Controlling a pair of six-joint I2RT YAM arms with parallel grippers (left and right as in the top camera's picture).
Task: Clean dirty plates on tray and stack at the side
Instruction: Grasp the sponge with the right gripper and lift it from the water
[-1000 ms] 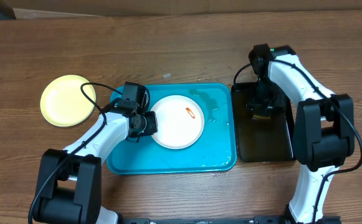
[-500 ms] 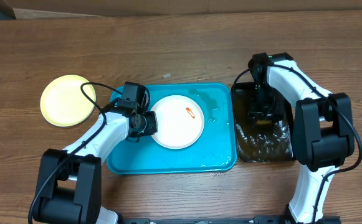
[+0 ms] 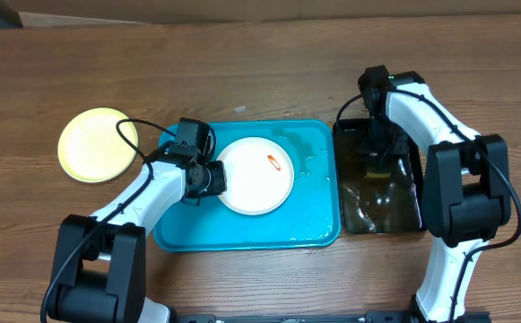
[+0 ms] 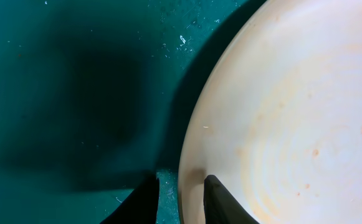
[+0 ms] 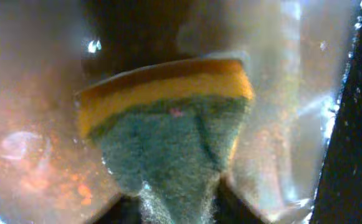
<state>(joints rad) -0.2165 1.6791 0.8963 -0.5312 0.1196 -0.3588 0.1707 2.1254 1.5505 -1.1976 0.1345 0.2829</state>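
Note:
A white plate [image 3: 256, 177] with an orange-red smear [image 3: 275, 162] lies on the turquoise tray [image 3: 318, 224]. My left gripper [image 3: 208, 177] stands at the plate's left rim. In the left wrist view its narrowly open jaws straddle the rim of the white plate [image 4: 293, 112], one finger on the plate and the other over the turquoise tray [image 4: 75, 93], where a thin strip of tray shows beside the rim. A pale yellow plate [image 3: 98, 145] rests on the table to the left. My right gripper [image 5: 176, 200] is shut on a yellow and green sponge [image 5: 168, 124].
The black tray [image 3: 419, 211] holding murky water sits right of the turquoise tray, and my right gripper [image 3: 377, 154] hangs over its far half. Water droplets lie on the turquoise tray's far right corner. The black tray's wall [image 5: 355, 124] runs close on the sponge's right.
My right gripper has closed on the sponge in the black tray, and the water rippled around it. The left arm and both plates have not moved.

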